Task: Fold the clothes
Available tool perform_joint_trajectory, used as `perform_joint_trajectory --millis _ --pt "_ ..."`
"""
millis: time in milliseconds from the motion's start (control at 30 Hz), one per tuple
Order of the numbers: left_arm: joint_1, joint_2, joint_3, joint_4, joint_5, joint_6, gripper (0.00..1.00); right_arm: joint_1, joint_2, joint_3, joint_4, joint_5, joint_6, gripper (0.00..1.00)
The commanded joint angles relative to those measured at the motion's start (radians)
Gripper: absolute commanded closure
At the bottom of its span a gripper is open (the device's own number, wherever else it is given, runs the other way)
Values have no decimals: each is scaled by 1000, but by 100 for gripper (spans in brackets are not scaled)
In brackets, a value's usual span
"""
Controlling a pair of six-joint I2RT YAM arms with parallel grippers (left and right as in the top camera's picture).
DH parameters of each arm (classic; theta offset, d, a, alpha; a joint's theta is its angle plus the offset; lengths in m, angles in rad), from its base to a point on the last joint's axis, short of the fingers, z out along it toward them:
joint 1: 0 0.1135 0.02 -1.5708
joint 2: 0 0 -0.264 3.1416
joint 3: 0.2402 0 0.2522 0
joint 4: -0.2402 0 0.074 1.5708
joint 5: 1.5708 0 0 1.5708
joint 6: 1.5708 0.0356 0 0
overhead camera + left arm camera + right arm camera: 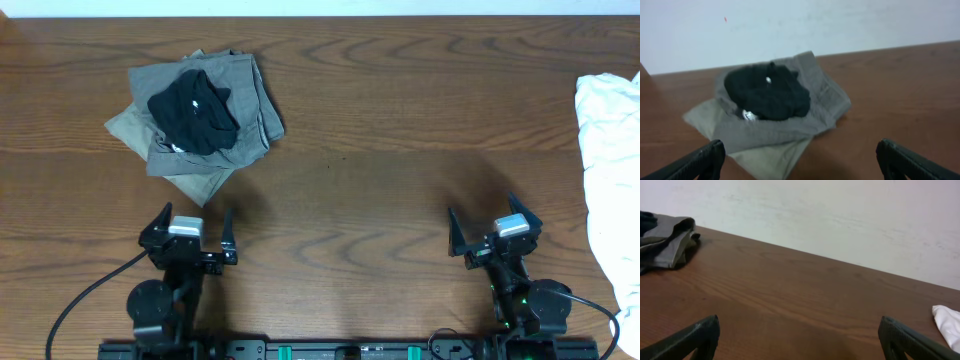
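A stack of folded grey and khaki garments [240, 105] lies at the far left of the table, with a black garment [192, 108] bunched on top. The stack also shows in the left wrist view [820, 107], the black garment [767, 95] on it, and at the left edge of the right wrist view [670, 242]. A crumpled white garment [610, 150] lies at the right edge, its corner in the right wrist view [947, 322]. My left gripper [193, 228] [800, 162] is open and empty, near the stack's front. My right gripper [492, 226] [800, 337] is open and empty over bare wood.
The brown wooden table [400, 130] runs to a white wall [840, 215] at the back. Both arm bases and cables sit along the front edge [330, 350].
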Motion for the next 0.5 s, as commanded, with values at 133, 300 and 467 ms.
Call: perform_joint_trajectory --millis 133,300,467 --pt "-39 -9 -69 24 -2 10 2 -2 -6 -3 -2 3 15 1" --pt "-58 -9 -88 40 -7 11 2 -2 -6 -3 -2 3 15 1" --pt "-60 -9 -89 45 -12 10 2 -2 -6 -3 -2 3 15 1"
